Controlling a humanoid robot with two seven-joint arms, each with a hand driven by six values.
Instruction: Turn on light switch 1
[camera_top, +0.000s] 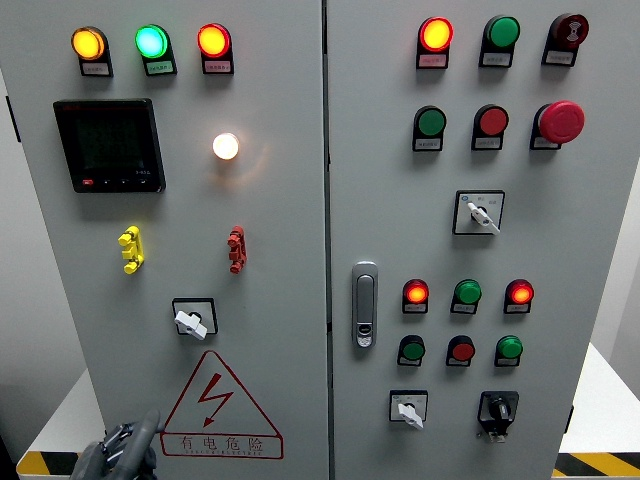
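Observation:
A grey electrical cabinet fills the head view. On its left door (280, 240) a rotary selector switch (192, 318) has its white knob pointing down-right, and a round white lamp (226, 146) above it glows. My left hand (125, 450) shows at the bottom left, below and left of that switch and beside the warning triangle (218, 408), touching no control. Most of the hand is cut off by the picture's edge. The right hand is out of view.
The left door carries three lit lamps (150, 42), a dark meter (109, 145), and yellow (131, 249) and red (235, 249) toggles. The right door has a latch handle (365, 304), push buttons, a red mushroom stop (561, 121) and rotary switches (479, 213), (408, 410).

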